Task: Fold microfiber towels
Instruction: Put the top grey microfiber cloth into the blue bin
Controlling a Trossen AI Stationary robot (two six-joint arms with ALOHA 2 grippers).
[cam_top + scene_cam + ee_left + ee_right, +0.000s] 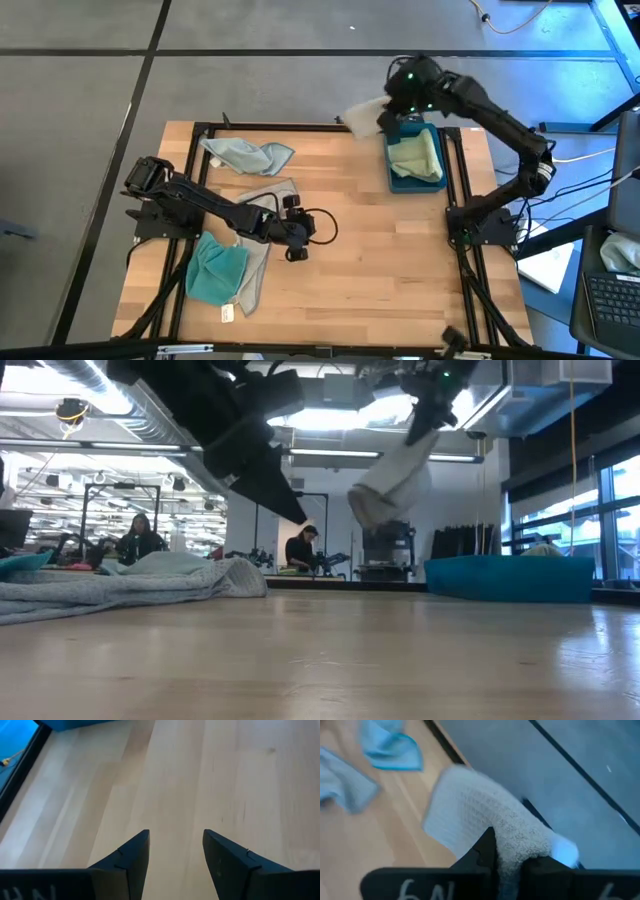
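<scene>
My right gripper point(384, 117) is raised over the table's far edge, beside the blue tray point(398, 182), and is shut on a light grey towel point(362, 111). In the low view the towel point(393, 482) hangs folded over, clear of the table. A pale green towel point(418, 157) lies folded in the tray. My left gripper point(299, 240) is open and empty over the bare middle of the table point(215, 780). A pale blue towel point(246, 154), a grey towel point(266, 196) and a teal towel point(215, 270) lie crumpled at the table's left. My right gripper pinches a bunched fold of the light grey towel point(516, 840) between its two fingers. The fingers come from above. The rest of the towel point(462, 805) hangs below and beyond the fingers, slack and lifted clear of the table.
The teal towel rests on a grey cloth with a small white tag point(227, 314) near the front left. In the low view the grey towel point(130, 582) shows at the left and the tray point(510, 578) at the right. People sit in the room behind.
</scene>
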